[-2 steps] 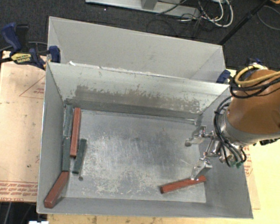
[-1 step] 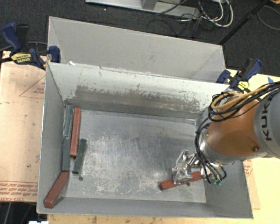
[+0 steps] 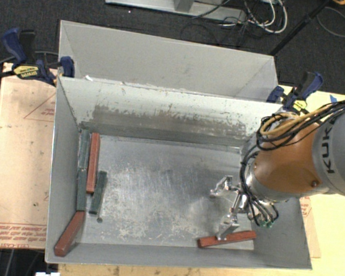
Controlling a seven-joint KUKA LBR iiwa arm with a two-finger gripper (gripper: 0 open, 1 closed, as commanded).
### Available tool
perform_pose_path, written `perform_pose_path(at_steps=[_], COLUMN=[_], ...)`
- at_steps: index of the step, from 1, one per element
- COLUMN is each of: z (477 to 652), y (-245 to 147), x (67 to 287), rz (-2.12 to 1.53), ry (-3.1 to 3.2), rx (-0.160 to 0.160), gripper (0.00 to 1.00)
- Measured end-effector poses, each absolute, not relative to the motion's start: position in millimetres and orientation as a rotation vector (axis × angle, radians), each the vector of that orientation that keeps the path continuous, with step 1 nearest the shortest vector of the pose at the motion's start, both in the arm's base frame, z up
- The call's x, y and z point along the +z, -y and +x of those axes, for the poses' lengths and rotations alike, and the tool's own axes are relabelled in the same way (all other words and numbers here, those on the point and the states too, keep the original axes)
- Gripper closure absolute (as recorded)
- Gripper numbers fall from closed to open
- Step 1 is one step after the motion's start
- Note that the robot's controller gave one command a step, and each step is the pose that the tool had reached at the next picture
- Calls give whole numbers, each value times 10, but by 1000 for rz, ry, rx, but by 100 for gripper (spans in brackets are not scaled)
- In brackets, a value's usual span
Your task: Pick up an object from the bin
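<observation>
My gripper (image 3: 227,225) reaches down from under the orange cover at the bin's right side, its metal fingers pointing at the floor near the front wall. Its lower fingertip stands just above and touches or nearly touches a flat red-brown bar (image 3: 227,240) that lies slanted along the front right of the bin. Nothing shows between the fingers.
Along the left wall lie a long dark grey-green bar (image 3: 82,170), a red-brown bar (image 3: 93,162) beside it, a short dark bar (image 3: 98,192) and another red-brown bar (image 3: 69,233) leaning in the front left corner. The arm covers the bin's right side.
</observation>
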State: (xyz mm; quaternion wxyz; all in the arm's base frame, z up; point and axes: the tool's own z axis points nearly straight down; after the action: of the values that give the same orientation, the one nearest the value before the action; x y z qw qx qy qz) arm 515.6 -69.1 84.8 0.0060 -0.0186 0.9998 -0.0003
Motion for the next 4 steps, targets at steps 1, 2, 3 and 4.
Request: perform_pose_path(at_steps=[1,2,3,4], z=[5156,5196,4997,4904], y=[691,504,686,915], x=[848,794,1007,1043], rz=[-58,-129,-210,-275], ry=[-3129,-3127,-3127,-3123], rx=[-1,-6,5,-4], gripper=[0,0,0,0])
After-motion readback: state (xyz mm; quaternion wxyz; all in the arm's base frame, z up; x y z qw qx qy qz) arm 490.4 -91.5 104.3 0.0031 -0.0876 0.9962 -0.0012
